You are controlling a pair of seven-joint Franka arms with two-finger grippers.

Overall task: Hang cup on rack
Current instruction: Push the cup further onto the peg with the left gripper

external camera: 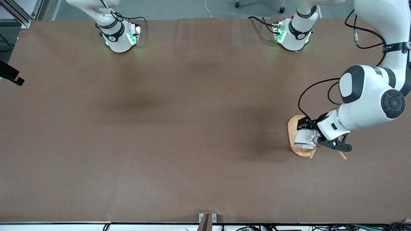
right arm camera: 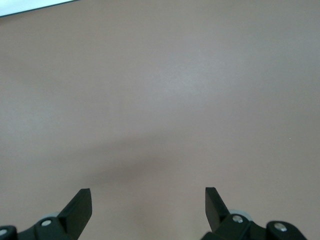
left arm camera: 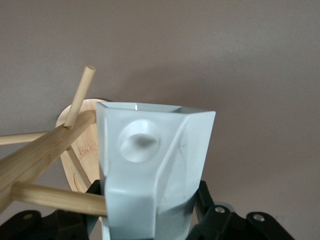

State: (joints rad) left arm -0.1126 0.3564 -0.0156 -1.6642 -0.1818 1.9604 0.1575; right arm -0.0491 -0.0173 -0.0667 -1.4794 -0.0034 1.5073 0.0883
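We see a matte brown table (external camera: 179, 128) under both arms. Toward the left arm's end stands the bamboo rack (external camera: 297, 141), oval base, round post, thin angled pegs. Over it the left gripper (external camera: 305, 126) clamps the white faceted cup (left arm camera: 150, 165), its rim pointing away from the fingers, one peg touching its side. The right gripper (right arm camera: 147, 202) waits, jaws wide.

Crowded around the rack (external camera: 293, 134) at the left arm's end of the table (external camera: 179, 128): pegs (left arm camera: 55, 197) fanning out, one touching the cup (left arm camera: 150, 170) clamped in the left gripper (external camera: 305, 128). Bare surface under the spread right gripper (right arm camera: 148, 205).
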